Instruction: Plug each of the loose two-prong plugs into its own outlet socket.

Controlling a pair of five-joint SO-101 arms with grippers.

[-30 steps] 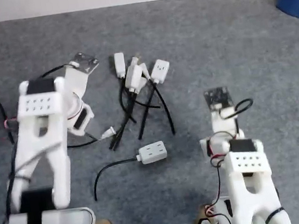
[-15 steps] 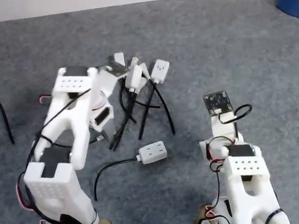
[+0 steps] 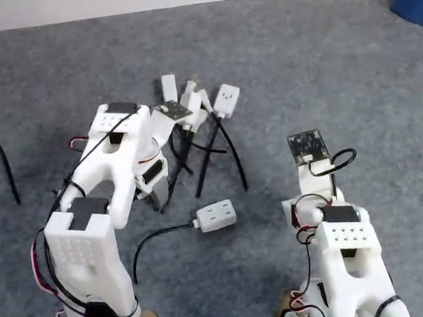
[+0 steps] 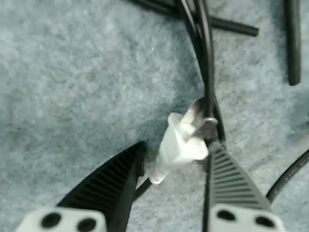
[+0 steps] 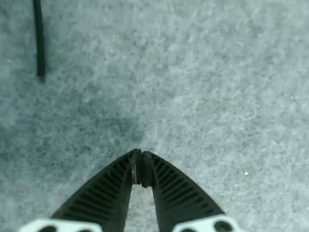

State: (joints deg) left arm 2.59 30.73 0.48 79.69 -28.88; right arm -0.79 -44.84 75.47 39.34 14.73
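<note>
Now left gripper [image 4: 176,147] low on carpet [image 4: 72,82], jaws spread, straddling white plug [image 4: 181,142]; one finger [image 4: 227,179] seems to touch plug body, other just beside it, contact hard to judge. Plug prongs lie against black cords [image 4: 205,58]. High view: left arm bent over cord tangle; white socket block [image 3: 216,214] near, on own cord, apart from tangle. More white plug ends [image 3: 197,103] clustered beyond arm. Right gripper [image 5: 141,166] pinched closed, empty, over carpet, well apart from tangle
</note>
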